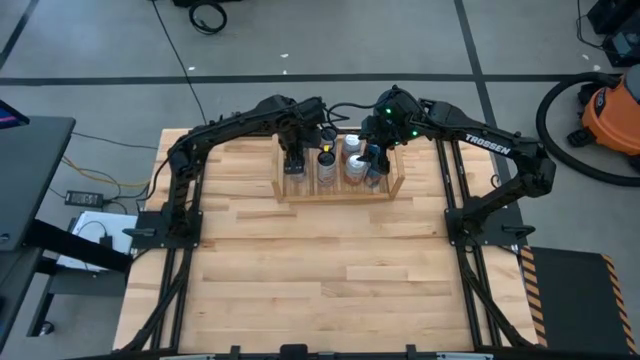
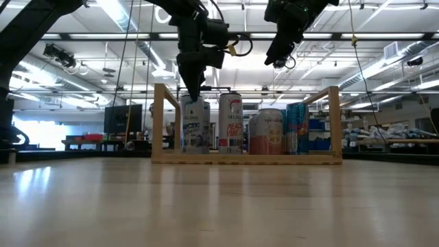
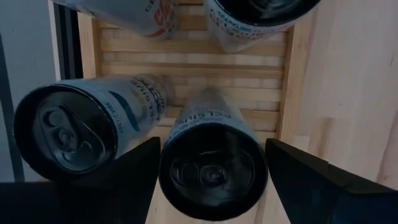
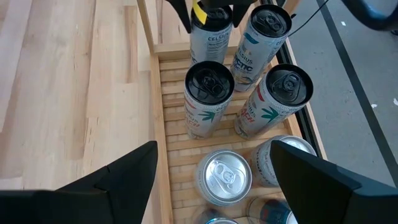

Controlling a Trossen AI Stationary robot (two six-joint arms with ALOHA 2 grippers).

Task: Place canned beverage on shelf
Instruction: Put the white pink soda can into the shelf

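Left tool [image 2: 191,88]: you see it hanging straight above the black-topped can [image 3: 212,169] at the left end of the shelf [image 2: 247,157]. In its own wrist view its two fingers [image 3: 134,163] stand on either side of that can with a gap showing on each side, so the jaws are slightly apart and not gripping.
Black-topped can: upright on the shelf slats directly under the left tool, beside the end board.
Another black-topped can [image 3: 67,134]: just beside the left tool's can, also upright, its pull tab visible.
Right tool [image 2: 277,53]: it hovers above the right half of the shelf, clear of the can tops. Its fingers [image 4: 132,167] are spread wide with nothing between them.
Under the right tool: you look down on two blue cans nearest it, then two short silver cans [image 4: 227,175], then two tall palm-print cans [image 4: 208,99], then the left tool's pair farthest off.
Shelf: a light wooden rack at the far middle of the worktop [image 1: 330,270], below both tools, its side boards upright at each end.
Cans in the low view: a tall red-and-white can [image 2: 230,123], a shorter orange can [image 2: 267,131] and a blue can [image 2: 297,127] stand in a row to the right-hand side of the left tool's can.
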